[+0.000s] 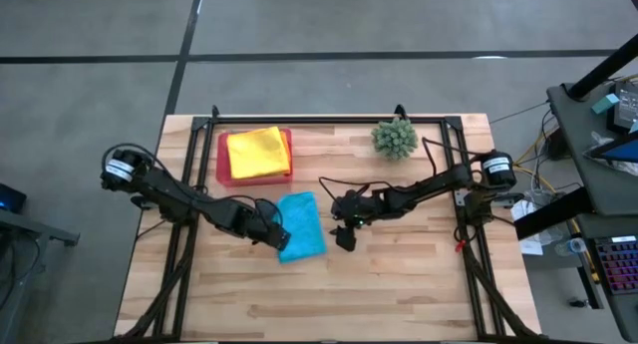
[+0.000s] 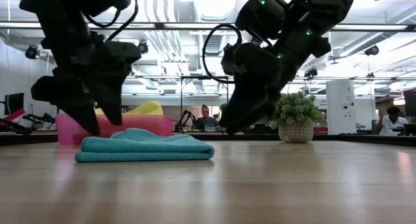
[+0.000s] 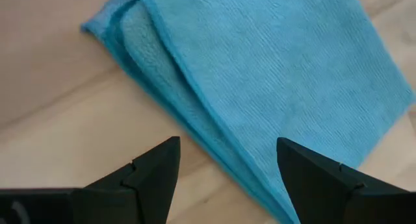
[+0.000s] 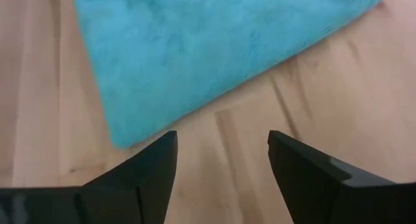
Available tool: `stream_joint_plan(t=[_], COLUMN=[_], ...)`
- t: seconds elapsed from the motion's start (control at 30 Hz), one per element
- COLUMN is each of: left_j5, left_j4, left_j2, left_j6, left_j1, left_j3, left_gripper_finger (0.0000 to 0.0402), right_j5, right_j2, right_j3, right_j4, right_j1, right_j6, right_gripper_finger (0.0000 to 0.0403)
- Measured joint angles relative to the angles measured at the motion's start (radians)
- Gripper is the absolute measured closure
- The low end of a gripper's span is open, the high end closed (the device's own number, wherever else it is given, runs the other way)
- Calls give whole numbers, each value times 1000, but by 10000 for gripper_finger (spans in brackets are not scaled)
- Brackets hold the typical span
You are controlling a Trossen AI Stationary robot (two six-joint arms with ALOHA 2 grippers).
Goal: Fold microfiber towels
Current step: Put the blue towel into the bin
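fingers of both grippers stood wide apart and held nothing. left gripper [image 3: 221,178] hung over the long layered edge of the turquoise towel [image 1: 301,227], its pads just clear of the cloth; right gripper [image 4: 221,172] sat just off the towel's opposite side over bare wood, also apart from it

turquoise towel lay folded on the wooden table [image 1: 399,284], near the middle and a little to the left, as a narrow rectangle. left wrist view showed stacked layers at one edge, so more than one fold looked made. low view showed it as a low, uneven stack, humped on top

behind it, toward the far left of the table, the pink tray [image 1: 222,160] carried a yellow towel [image 1: 258,152], heaped up above the tray's rim, with a further orange-toned layer seeming to show at its edge; could not tell how many cloths were stacked there

judgement: turquoise towel looked finished and released, not yet put on the tray. remaining work seemed to be moving it to the stack. no unfolded towel was visible on the table, and no green one was seen anywhere

small spiky plant [image 1: 395,138] stood at the far right side, well apart from the towel

people showed in the room beyond, away from the table
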Motion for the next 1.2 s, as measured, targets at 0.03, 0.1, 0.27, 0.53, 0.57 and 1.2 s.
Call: stream_joint_plan(t=[0.03,0.1,0.27,0.53,0.57,1.2], left_j5=[8,64,224,225,206,19], left_j4=[2,33,72,315,361,396], left_j2=[0,0,16,125,150,45], left_j6=[7,52,200,286,295,643], left_j1=[0,-14,-77,-118,-111,115], left_j3=[3,4,3,3,7,82], left_gripper_finger=[162,162,162,162,162,162], right_j5=[0,-1,1,4,5,61], right_j2=[0,0,0,1,-2,-346], right_j3=[-4,-10,-11,-12,-12,-130], right_j4=[-1,-8,-8,-11,-19,-238], right_j1=[4,7,6,6,6,4], right_j6=[0,-1,-13,-48,-57,60], right_gripper_finger=[172,172,172,172,172,172])
